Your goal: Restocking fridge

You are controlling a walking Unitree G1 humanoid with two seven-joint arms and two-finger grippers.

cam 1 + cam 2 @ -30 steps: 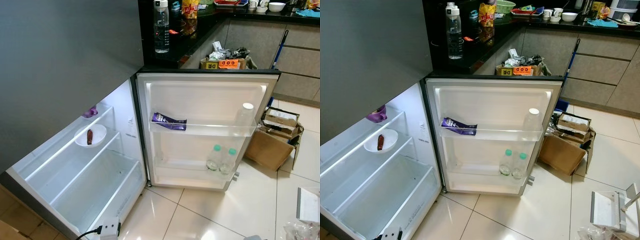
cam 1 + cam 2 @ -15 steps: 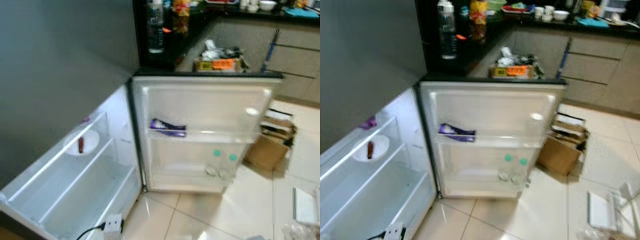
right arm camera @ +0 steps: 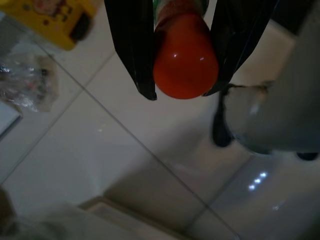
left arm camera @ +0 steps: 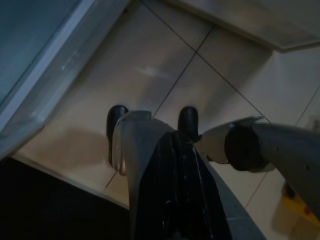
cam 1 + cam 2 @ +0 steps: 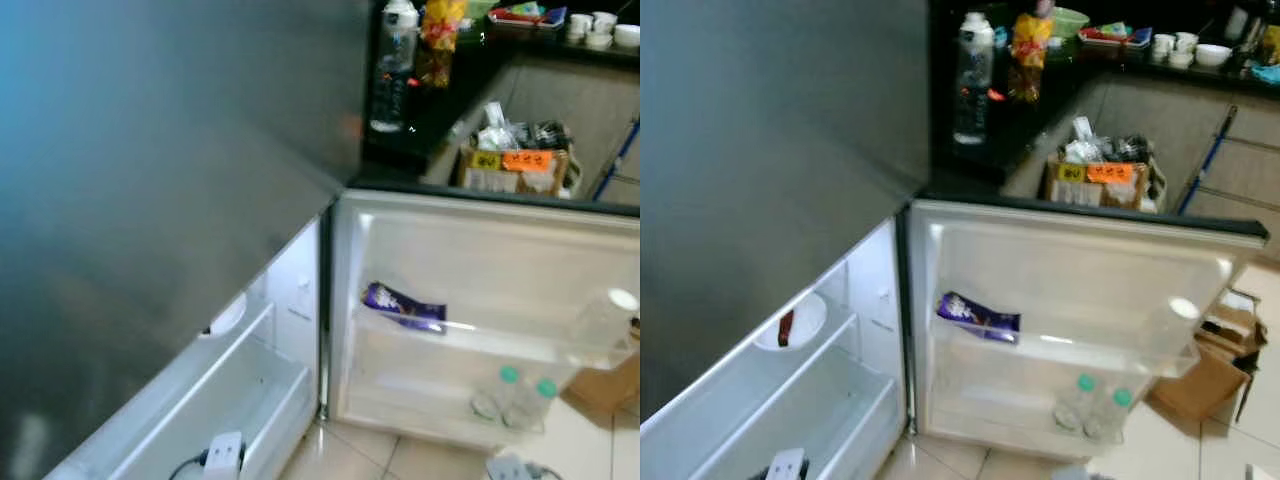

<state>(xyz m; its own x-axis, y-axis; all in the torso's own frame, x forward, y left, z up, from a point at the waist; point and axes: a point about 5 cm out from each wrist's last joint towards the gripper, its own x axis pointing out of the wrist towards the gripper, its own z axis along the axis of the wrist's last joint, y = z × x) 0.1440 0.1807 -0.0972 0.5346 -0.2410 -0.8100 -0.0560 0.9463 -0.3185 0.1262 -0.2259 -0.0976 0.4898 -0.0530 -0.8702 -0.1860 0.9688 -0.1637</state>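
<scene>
- The right gripper hangs over the pale tiled floor, its two black fingers pinching a red-orange bottle. The rounded red end points at the camera; a strip of green and orange label shows above it, and the rest is cut off by the frame edge.
- The left gripper also hangs low over the floor, its fingers pressed together and holding nothing. The robot's own grey legs and dark feet crowd that dim wrist view, so little else can be made out there.
- The fridge stands open. Its grey upper door hides most of the interior; the head views are soft with blur.
- On a shelf inside sits a white bowl with a small dark red item in it, too blurred to identify.
- The open fridge door carries a purple packet on its upper rack, with a clear white-capped bottle at the far end of that rack.
- Two green-capped bottles stand in the lower rack, their bodies nearly lost against the white plastic.
- Behind the door, a dark counter bears a tall water bottle and a yellow snack bag.
- A box of clutter sits beyond the door's top edge, and a brown cardboard box is half hidden behind the door.
- A white piece of the robot's own left arm shows in front of the fridge, partly cut off.
</scene>
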